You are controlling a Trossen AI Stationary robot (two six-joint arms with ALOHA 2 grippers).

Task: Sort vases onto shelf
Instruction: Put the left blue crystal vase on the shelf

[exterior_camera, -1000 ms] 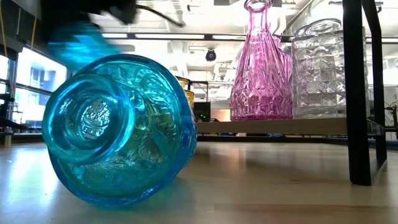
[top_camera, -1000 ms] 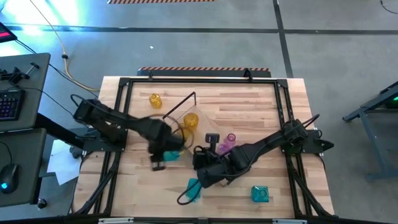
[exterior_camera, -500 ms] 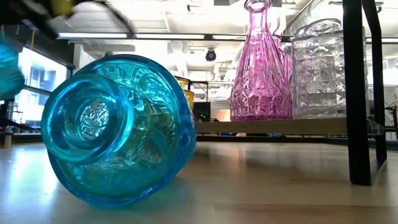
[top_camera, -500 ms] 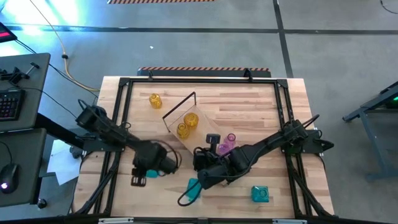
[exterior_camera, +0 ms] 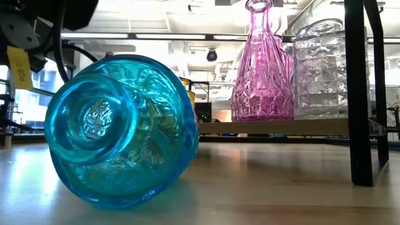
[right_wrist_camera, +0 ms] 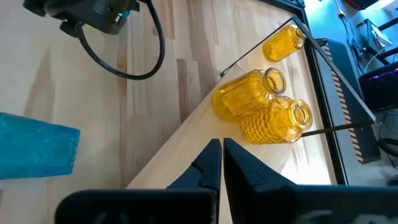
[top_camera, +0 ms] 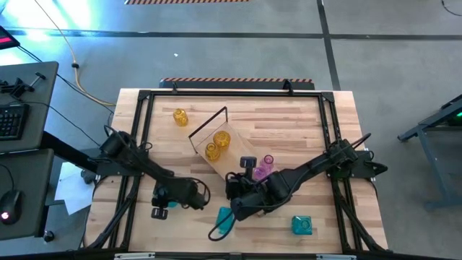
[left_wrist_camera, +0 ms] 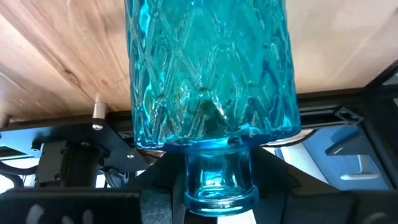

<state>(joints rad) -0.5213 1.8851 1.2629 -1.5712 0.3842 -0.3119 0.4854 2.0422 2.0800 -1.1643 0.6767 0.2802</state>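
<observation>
Vases: seven counted in the high view. Two amber vases (top_camera: pixel 216 145) side by side on the shelf (top_camera: pixel 234 162), toward its far end; a pink vase (top_camera: pixel 261 167) and a clear vase (exterior_camera: pixel 320 69) at the shelf's near end, standing upright next to each other in the low view. A third amber vase (top_camera: pixel 180 116) alone on the tabletop (top_camera: pixel 289 123) near the far left corner, well apart from the shelf. Teal: three. One teal vase lying on its side (top_camera: pixel 225 219) on the tabletop by the shelf's near end, mouth turned to the low camera. One square teal vase (top_camera: pixel 302 225) upright near the front right. One patterned teal vase (left_wrist_camera: pixel 208 74) clamped by its narrow neck in the left gripper (top_camera: pixel 160 211), over the tabletop's front left, inside the black frame.

Right gripper (right_wrist_camera: pixel 221 163) with jaws pressed together, holding nothing, hovering over the shelf close to the pink vase, pointed toward the two amber vases.

Shelf set diagonally across the middle of the tabletop, thin black loop (top_camera: pixel 209 123) at its far end.
</observation>
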